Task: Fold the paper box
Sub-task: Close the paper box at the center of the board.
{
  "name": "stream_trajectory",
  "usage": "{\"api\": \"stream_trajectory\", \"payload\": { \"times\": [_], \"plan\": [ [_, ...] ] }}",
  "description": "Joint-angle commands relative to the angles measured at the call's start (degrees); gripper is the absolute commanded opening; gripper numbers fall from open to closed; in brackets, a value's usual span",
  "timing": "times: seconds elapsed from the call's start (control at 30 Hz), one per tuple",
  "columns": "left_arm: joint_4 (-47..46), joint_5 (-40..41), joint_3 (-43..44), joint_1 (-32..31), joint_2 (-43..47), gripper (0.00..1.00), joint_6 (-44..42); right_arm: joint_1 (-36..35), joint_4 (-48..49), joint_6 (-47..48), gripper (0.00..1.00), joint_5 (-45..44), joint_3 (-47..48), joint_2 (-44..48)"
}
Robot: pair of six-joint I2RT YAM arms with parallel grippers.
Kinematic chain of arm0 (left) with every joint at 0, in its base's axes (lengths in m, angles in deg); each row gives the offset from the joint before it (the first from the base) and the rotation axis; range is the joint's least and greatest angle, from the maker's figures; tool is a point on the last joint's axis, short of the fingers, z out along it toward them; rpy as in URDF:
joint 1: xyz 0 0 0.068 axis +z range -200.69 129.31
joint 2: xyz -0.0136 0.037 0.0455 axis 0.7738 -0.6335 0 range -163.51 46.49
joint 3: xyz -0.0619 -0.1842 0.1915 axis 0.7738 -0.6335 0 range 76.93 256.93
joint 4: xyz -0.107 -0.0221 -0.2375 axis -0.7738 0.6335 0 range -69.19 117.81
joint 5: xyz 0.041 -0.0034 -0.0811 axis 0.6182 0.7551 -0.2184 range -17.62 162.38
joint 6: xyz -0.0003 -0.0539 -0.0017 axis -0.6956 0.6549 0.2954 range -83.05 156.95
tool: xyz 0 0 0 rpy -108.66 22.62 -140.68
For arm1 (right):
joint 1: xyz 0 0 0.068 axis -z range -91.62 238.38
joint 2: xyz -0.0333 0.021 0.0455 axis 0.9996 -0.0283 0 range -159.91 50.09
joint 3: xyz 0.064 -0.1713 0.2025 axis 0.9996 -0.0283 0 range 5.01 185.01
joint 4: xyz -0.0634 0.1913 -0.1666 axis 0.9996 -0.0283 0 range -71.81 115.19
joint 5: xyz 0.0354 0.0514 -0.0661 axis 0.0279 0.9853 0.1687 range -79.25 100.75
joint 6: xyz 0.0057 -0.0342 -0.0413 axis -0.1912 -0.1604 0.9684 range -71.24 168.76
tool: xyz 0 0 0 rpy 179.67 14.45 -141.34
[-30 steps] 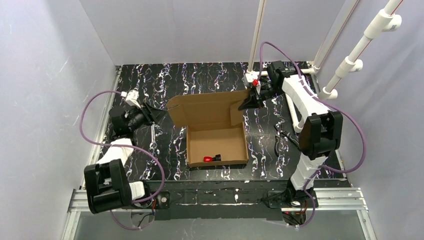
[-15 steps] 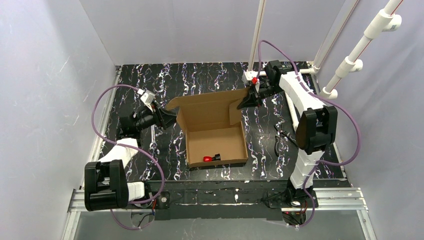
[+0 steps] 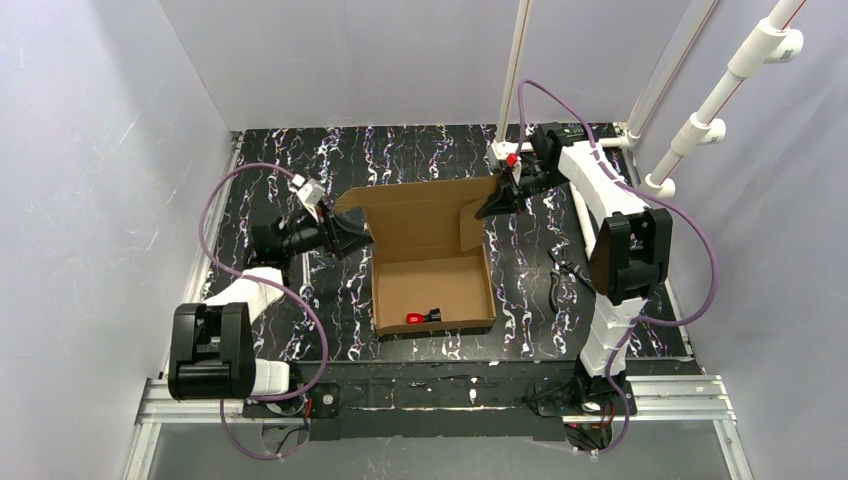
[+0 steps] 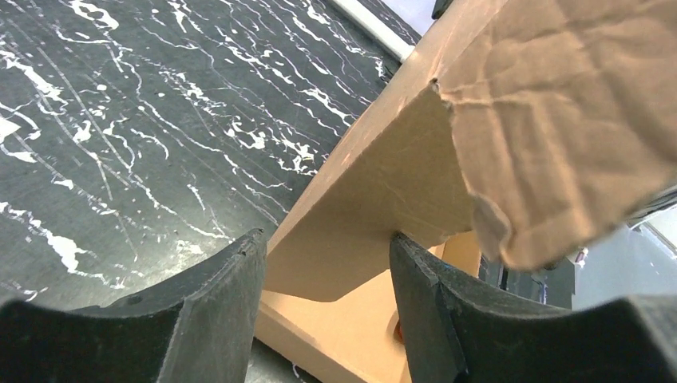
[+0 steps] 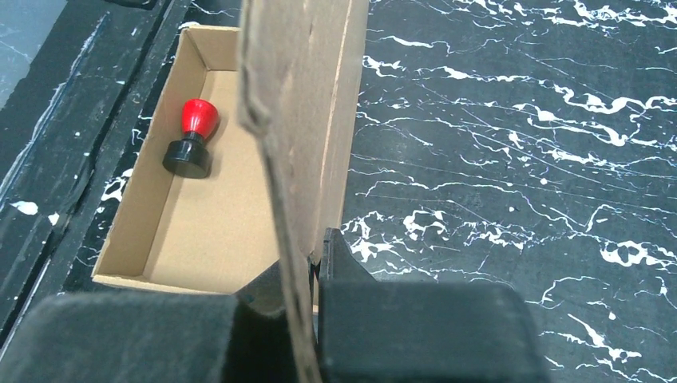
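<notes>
Box (image 3: 433,285) sits on the table (image 3: 300,160), lid (image 3: 415,212) raised; right gripper (image 3: 497,205) pinches the lid's edge to hold it up, left gripper (image 4: 327,263), fingers wide, straddles what seems a side flap (image 4: 383,199), likely to tuck it

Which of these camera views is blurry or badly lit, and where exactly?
Top external: sharp and evenly lit, only soft shadows around the paper box. Left wrist: the crumpled flap nearest the lens looks soft, and the left pincer is dark, almost featureless. Right wrist: the red-topped item is crisp; the right pincer is an underexposed black mass.
</notes>
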Motion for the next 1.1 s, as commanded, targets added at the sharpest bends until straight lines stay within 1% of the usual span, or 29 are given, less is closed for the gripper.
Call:
{"api": "stream_trajectory", "payload": {
  "times": [0.0, 0.13, 0.23, 0.33, 0.43, 0.53, 0.7, 0.73, 0.77, 0.83, 1.07],
  "plan": [
    [-1.4, -0.3, 3.6, -2.8, -1.4, 0.56, -1.4, -0.2, -4.2, 2.6, 0.01, -1.6, 2.0, -1.1],
    [-3.2, -0.3, 4.6, -3.8, -3.4, 0.54, 0.3, -0.2, -4.7, 3.2, 0.01, -1.2, 1.9, -1.3],
    [-5.8, -0.2, 5.5, -4.5, -5.1, 0.45, 2.4, -0.4, -5.5, 4.0, 0.01, -0.8, 2.1, -1.6],
    [-8.3, 0.8, 5.2, -5.1, -5.7, 0.42, 3.6, -0.7, -5.5, 4.0, 0.01, -0.5, 2.0, -1.5],
    [-12.3, 1.7, 4.8, -5.4, -6.5, 0.43, 5.3, -0.9, -5.5, 4.0, 0.01, -0.2, 2.0, -1.6],
    [-17.8, 3.4, 3.8, -5.5, -7.0, 0.49, 7.8, -1.3, -5.6, 3.8, 0.01, 0.3, 2.0, -1.7],
    [-24.2, 5.1, 1.5, -5.5, -6.9, 0.55, 7.0, -1.4, -5.7, 3.0, 0.01, 1.5, 2.0, -1.8],
    [-24.8, 5.0, 1.4, -5.5, -7.1, 0.55, 7.1, -1.4, -5.7, 3.0, 0.01, 1.8, 2.0, -1.8],
    [-28.2, 4.4, 1.5, -5.5, -8.0, 0.56, 8.8, -2.1, -5.7, 2.8, 0.01, 2.0, 2.5, -2.1],
    [-30.7, 4.6, 1.1, -5.5, -8.5, 0.56, 10.0, -2.7, -5.7, 2.4, 0.01, 2.1, 3.1, -2.5],
    [-34.7, 6.0, 0.3, -5.5, -9.6, 0.55, 11.1, -4.4, -5.7, 1.0, 0.01, 2.1, 6.4, -4.4]
  ]
}}
